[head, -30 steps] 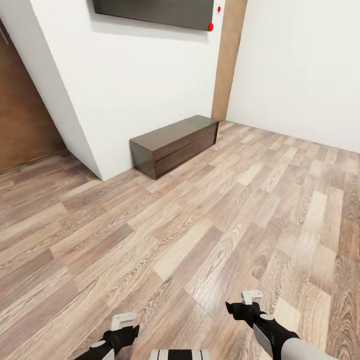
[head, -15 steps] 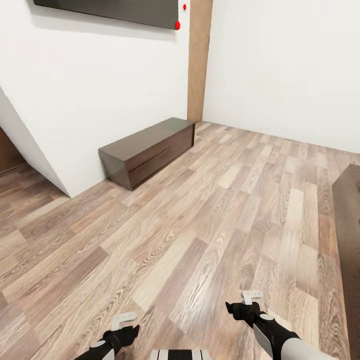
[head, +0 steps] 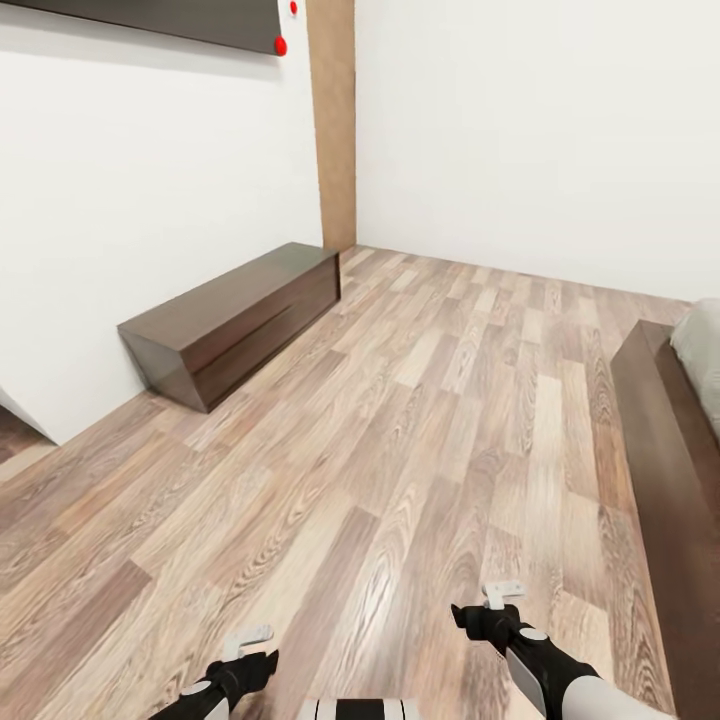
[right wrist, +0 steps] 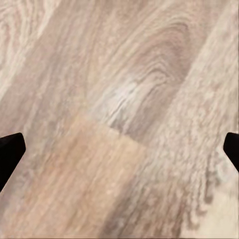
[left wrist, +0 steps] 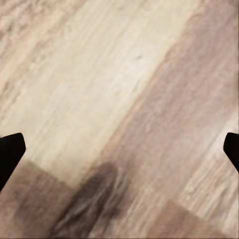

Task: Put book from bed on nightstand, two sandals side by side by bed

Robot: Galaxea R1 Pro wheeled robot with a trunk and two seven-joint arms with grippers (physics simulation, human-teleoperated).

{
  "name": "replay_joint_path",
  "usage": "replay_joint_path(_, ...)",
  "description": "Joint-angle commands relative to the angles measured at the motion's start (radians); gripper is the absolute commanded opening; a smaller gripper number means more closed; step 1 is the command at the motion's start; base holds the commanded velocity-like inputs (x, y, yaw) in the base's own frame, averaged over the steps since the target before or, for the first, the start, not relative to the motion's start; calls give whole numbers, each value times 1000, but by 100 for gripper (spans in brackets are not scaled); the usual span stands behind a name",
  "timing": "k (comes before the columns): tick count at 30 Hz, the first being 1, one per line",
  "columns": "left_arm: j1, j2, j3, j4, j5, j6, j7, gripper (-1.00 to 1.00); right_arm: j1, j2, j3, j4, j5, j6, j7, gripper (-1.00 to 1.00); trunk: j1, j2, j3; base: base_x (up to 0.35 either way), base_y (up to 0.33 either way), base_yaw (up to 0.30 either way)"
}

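Note:
The bed comes in at the head view's right edge: its dark brown wooden frame (head: 660,450) runs along the floor, with a corner of the pale mattress (head: 703,350) above it. The book, the sandals and the nightstand are out of view. My left gripper (head: 250,640) hangs low over the wood-plank floor. Its dark fingertips (left wrist: 10,152) stand wide apart with nothing between them. My right gripper (head: 500,600) is also open over bare planks, fingertips (right wrist: 10,149) spread and holding nothing.
A long dark low cabinet (head: 235,320) stands against the white wall at the left, under a dark wall-mounted screen (head: 150,15) with red dots. A brown vertical strip (head: 335,120) marks the room's corner. Wood-plank floor (head: 430,420) stretches between cabinet and bed.
The whole picture has shifted left, so the camera has turned right. The cabinet slid leftward and the bed's frame and mattress came into view. Both arms keep their pose.

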Motion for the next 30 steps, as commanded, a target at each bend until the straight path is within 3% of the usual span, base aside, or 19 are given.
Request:
replay_joint_path(1, 0, 0, -2, 1, 10, -3, -4, 100, -1, 0, 5, 2, -5, -4, 2, 100, 0, 0, -1, 330, -8, -275)
replay_joint_path(18, 0, 0, -1, 1, 10, -3, -4, 100, -1, 0, 5, 24, -3, -4, 2, 100, 0, 0, -1, 332, 5, -275)
replay_joint_path(30, 0, 0, -2, 1, 10, -3, -4, 100, -1, -1, 5, 23, -2, -3, -4, 100, 0, 0, -1, 333, 120, -199)
